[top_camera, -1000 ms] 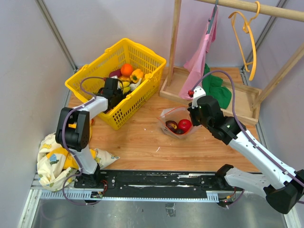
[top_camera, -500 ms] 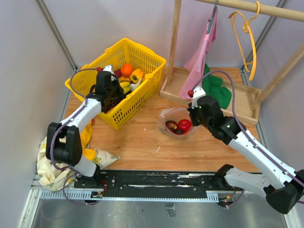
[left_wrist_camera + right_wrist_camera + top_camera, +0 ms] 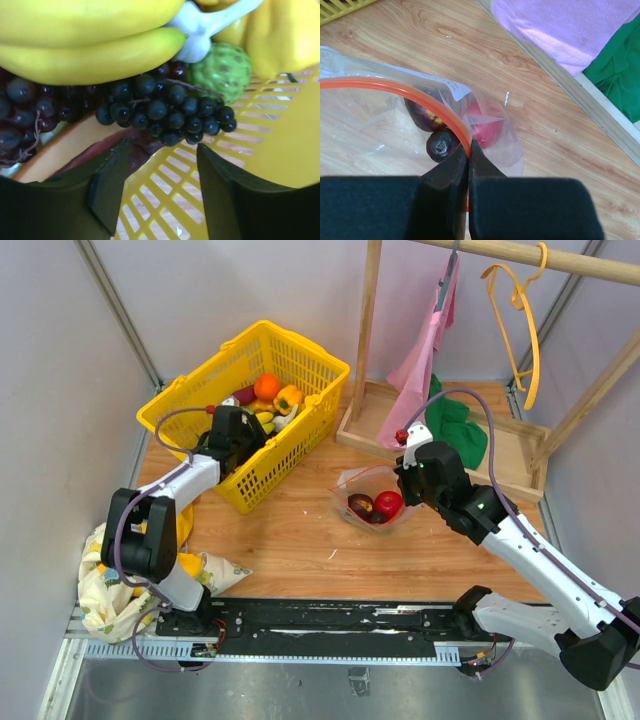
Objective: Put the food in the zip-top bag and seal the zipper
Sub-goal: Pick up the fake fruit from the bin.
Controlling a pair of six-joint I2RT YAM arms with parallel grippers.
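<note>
1. Left claw (image 3: 229,436) (image 3: 162,150) is down inside the yellow basket (image 3: 305,345), released, fingers apart with nothing between them.
2. Left wrist view: dark grapes (image 3: 165,110) lie just ahead of the fingertips, not touched. Only the basket floor (image 3: 170,205) shows in the gap.
3. Bananas (image 3: 90,50) lie above the grapes and touch them. A green bumpy fruit (image 3: 220,70) sits just right of the grapes, and a yellow pepper (image 3: 285,35) is at the top right.
4. Top view: an orange (image 3: 266,386) and the pepper (image 3: 288,397) sit toward the far side of the basket, beyond the left claw.
5. Right claw (image 3: 405,468) (image 3: 468,150) is clenched on the zipper (image 3: 395,86), pinching the red strip at the bag's mouth.
6. Zip-top bag (image 3: 370,502) (image 3: 380,115) lies on the desk (image 3: 300,540), right of the basket and apart from it, mouth held open.
7. Inside the bag are a red apple (image 3: 389,503) (image 3: 485,132) and a dark purple piece (image 3: 361,505) (image 3: 441,145), side by side. The wrist view shows a second dark piece (image 3: 422,112) touching the first.
8. A patterned cloth bundle (image 3: 115,575) sits at the near left desk corner. Pink cloth (image 3: 420,365) hangs from the wooden rack (image 3: 370,300), with green cloth (image 3: 455,425) at its base.
</note>
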